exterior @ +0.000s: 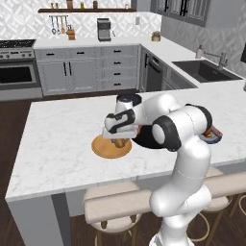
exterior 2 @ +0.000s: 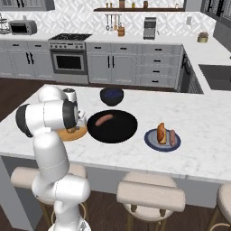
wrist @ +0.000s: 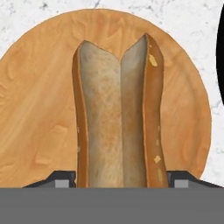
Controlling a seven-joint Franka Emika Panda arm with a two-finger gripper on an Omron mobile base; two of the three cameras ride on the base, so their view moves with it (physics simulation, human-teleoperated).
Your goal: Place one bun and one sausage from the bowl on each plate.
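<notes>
Blue-grey plate point(exterior 2: 162, 145) already served w/ bun & sausage; tool point(wrist: 121, 186) gripping second bun point(wrist: 119, 113) over wooden plate point(wrist: 39, 113); one sausage point(exterior 2: 104, 119) left in black bowl point(exterior 2: 118, 133)

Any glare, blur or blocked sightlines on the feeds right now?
Hand view: sharp, evenly lit, no glare; the bun over the wooden plate is cropped at the bottom. Left base view: the arm blocks the black bowl. Right base view: soft, flat lighting.
</notes>
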